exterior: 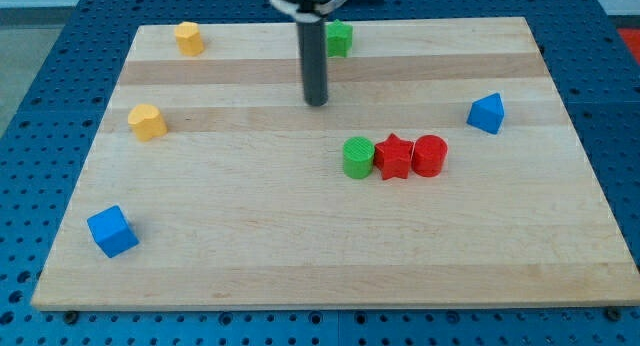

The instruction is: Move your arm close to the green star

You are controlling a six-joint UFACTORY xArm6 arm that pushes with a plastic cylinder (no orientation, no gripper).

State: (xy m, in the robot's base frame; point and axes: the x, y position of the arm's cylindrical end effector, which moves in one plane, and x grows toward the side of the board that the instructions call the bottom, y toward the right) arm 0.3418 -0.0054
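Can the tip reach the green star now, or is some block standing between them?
Probably yes. My tip sits just below and to the view's left of the green star near the board's top edge, and no block lies between them. The rod partly hides the star.

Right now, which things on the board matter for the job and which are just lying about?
Job:
- green star, top edge
- my tip, below the star and slightly to the view's left

Lying about:
- green cylinder
- red star
- red cylinder
- two yellow blocks
- two blue blocks
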